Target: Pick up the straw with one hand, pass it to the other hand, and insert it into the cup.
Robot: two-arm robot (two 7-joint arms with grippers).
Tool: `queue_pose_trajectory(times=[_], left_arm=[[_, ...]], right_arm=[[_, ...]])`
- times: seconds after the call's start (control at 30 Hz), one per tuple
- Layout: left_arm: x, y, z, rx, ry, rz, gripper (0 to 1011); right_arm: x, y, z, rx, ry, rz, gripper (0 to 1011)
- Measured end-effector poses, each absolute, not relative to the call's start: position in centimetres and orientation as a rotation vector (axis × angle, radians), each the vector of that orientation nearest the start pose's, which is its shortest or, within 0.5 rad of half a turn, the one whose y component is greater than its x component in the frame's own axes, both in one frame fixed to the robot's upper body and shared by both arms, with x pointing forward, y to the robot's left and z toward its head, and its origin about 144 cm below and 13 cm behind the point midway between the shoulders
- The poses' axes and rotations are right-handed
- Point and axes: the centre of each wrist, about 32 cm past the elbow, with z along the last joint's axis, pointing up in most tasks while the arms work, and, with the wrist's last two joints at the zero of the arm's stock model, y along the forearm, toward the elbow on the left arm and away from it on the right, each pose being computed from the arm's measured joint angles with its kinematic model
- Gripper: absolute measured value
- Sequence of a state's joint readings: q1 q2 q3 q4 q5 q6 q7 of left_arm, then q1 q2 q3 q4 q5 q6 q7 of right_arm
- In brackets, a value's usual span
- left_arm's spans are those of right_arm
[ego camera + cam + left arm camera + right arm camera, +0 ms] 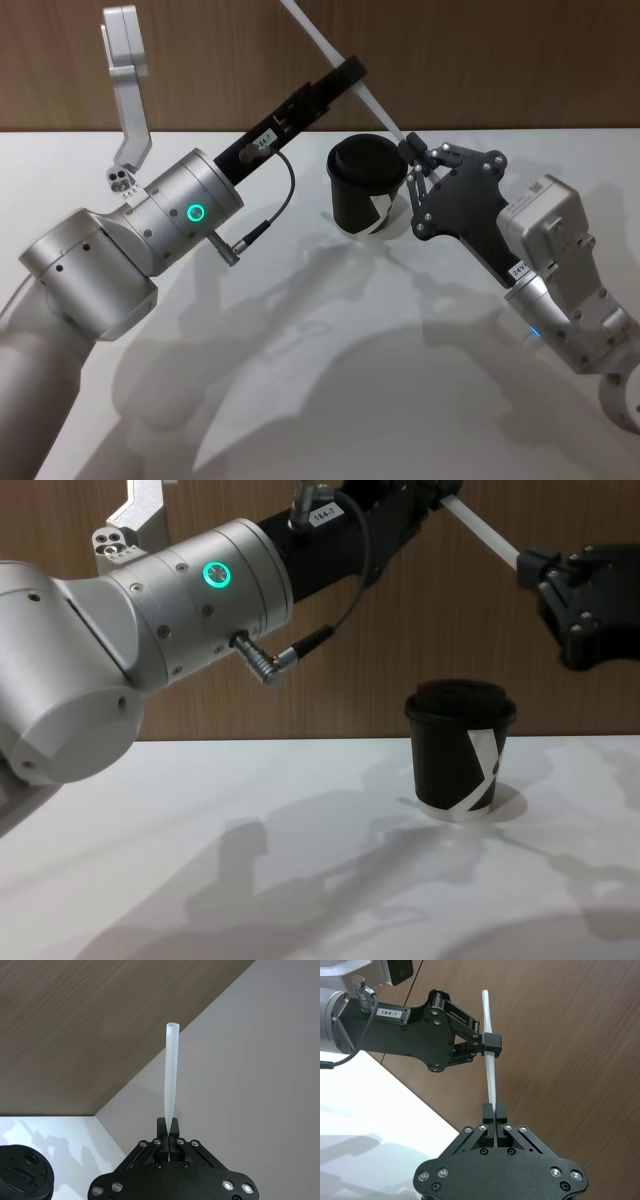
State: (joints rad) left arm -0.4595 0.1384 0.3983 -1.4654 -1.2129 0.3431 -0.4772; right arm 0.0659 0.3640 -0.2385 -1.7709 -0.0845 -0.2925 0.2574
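The straw [330,48] hangs in the air in the upper middle of the head view, slanting from the top edge down to the right, and both pincers grip it. The left pincer [352,72], long and black on a silver arm with a green ring, reaches in from the left and is clenched on the straw partway along its length. The right pincer [408,148], black and blocky, comes in from the right and is clenched on the straw's lower end. In the right wrist view the two grips sit one above the other on the straw [491,1080], with a short bare stretch between the right pincer [495,1110] and the left pincer [490,1042].

The cup [362,188] stands upright with its lid on, on the white counter [300,400] just below the straw's lower end, between the two arms. In the chest view the cup [460,745] is right of centre, well under the straw [485,530]. A wooden wall [520,60] fills the top of the frame.
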Motion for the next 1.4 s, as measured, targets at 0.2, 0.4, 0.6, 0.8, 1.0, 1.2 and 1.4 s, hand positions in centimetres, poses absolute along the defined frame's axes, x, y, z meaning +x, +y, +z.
queue_pose_trajectory(times=[0.2,0.4,0.6,0.8,1.0,1.2,1.4], left_arm=[[55.3,14.5,126.2,-0.596,0.641,0.383,8],[55.3,14.5,126.2,-0.596,0.641,0.383,8],[55.3,14.5,126.2,-0.591,0.636,0.385,8],[55.3,14.6,126.4,-0.568,0.601,0.405,8],[55.2,14.7,127.0,-0.527,0.514,0.458,8],[55.1,14.7,127.5,-0.494,0.429,0.507,8],[54.9,14.7,128.2,-0.457,0.303,0.568,8]], right_arm=[[46.0,-23.9,121.8,0.005,-0.672,-0.952,165],[46.0,-23.9,121.8,0.005,-0.672,-0.952,332],[46.0,-23.9,121.8,0.005,-0.672,-0.952,533],[46.0,-23.9,121.8,0.005,-0.672,-0.952,693],[46.0,-23.9,121.8,0.005,-0.672,-0.952,879],[46.0,-23.9,121.8,0.005,-0.672,-0.952,1001],[46.0,-23.9,121.8,0.005,-0.672,-0.952,1001]])
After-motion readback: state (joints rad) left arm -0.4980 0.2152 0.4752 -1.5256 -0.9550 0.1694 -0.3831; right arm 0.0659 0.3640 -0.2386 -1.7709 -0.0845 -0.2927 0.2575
